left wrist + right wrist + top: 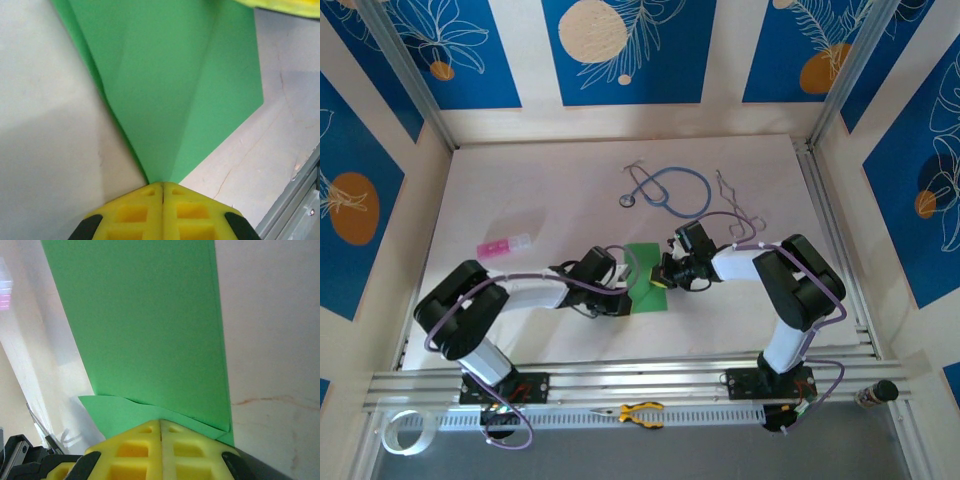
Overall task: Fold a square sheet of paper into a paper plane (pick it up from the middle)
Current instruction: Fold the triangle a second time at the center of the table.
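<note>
**While both arms meet at it, green paper lies mid-table**

Where the two arms converge at the centre of the top view, the square sheet of paper [645, 280] lies on the white table [520, 320], creased and partly folded into a narrower shape. The left gripper [623, 291] reaches it from the left, and the right gripper [666, 279] from the right.

Seen from the left wrist, the left gripper [162, 186] has its yellow fingers pressed together, pinching a pointed corner of the paper [175, 90]. Seen from the right wrist, the right gripper [161, 422] also has its fingers pressed together. They sit at the near edge of the paper [150, 325], over a folded flap. Whether they pinch it or only press on it cannot be told.

Above the paper in the top view lies a blue stethoscope [675, 190], with a thin wire tool [730, 195] to its right. A small pink and white piece [503, 245] lies to the left, well apart. Yellow-handled pliers [640, 412] rest at the bottom, below the metal rails [620, 380].

Bare table spreads to the upper left and far right, bounded by patterned blue and cream walls.
</note>
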